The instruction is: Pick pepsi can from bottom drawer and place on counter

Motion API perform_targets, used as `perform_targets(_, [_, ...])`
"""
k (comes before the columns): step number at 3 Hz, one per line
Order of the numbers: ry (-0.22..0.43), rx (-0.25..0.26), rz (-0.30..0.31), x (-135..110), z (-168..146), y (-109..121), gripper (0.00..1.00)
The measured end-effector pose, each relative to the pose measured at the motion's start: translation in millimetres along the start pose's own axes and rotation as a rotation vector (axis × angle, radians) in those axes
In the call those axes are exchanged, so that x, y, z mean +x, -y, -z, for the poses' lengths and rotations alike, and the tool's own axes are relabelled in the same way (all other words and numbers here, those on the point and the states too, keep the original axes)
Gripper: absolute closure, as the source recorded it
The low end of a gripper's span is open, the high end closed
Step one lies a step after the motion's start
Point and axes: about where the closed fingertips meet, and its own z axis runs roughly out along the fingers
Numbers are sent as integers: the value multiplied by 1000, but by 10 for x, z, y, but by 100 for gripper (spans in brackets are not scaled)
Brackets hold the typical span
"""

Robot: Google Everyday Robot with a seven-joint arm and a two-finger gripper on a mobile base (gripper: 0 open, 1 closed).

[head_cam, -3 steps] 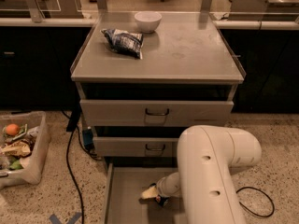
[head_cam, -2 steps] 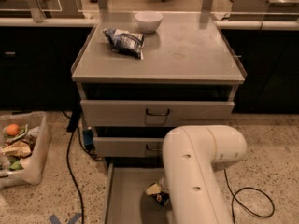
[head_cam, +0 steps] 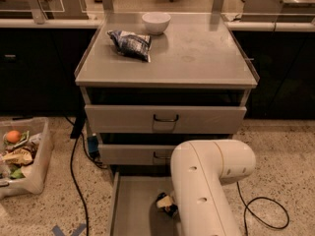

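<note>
Gripper [head_cam: 167,205] inside open bottom drawer [head_cam: 133,208]; bag [head_cam: 130,43], bowl [head_cam: 156,22] on counter [head_cam: 202,58].

A white bowl [head_cam: 156,22] sits near a crinkled snack bag [head_cam: 130,44]; a bin [head_cam: 37,176] of scraps stands lower left.

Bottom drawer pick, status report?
Gripper low inside open bottom drawer, half hidden by arm. Pepsi can not made out. Counter holds snack bag, bowl.

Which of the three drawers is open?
The bottom drawer: pulled out at floor level, its flat floor showing, with the hand down inside it. The top drawer and middle drawer show only their handled fronts.
</note>
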Motion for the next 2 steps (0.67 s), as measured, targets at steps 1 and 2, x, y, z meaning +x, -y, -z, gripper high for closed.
perform_targets(1, [-36, -59, 24, 98, -28, -239, 0])
perform_targets(2, [-64, -56, 26, 178, -180, -264, 0])
